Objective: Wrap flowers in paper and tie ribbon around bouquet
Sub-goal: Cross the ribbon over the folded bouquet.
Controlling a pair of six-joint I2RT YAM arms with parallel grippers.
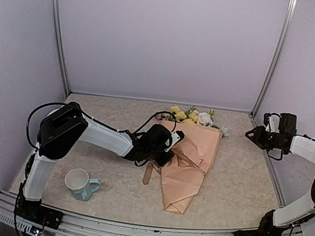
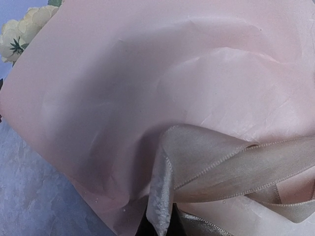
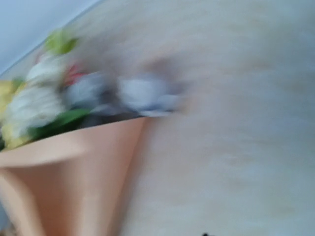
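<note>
My left claw is pressed together at the left edge of the cone. In the left wrist view a strand of the ribbon runs right down into it, so I judge that I am pinching the ribbon, though the fingertips themselves are hidden. Around that strand more tan bands cross over the paper, and one loose end hangs onto the worktop just below the claw.

The paper is folded round the flowers into a cone, which lies flat with the blooms at the far end and the point towards me. I judge the wrapping done. The ribbon sits across the middle of the bouquet, but I can make out no knot or bow, so the tying seems to be what is left.

My right claw hangs high at the right, well apart from everything. I cannot tell whether it is spread, and its own view is blurred.

By count: one bouquet, one sheet of paper, one ribbon in several strands, one mug near my left base, and two claws.
</note>
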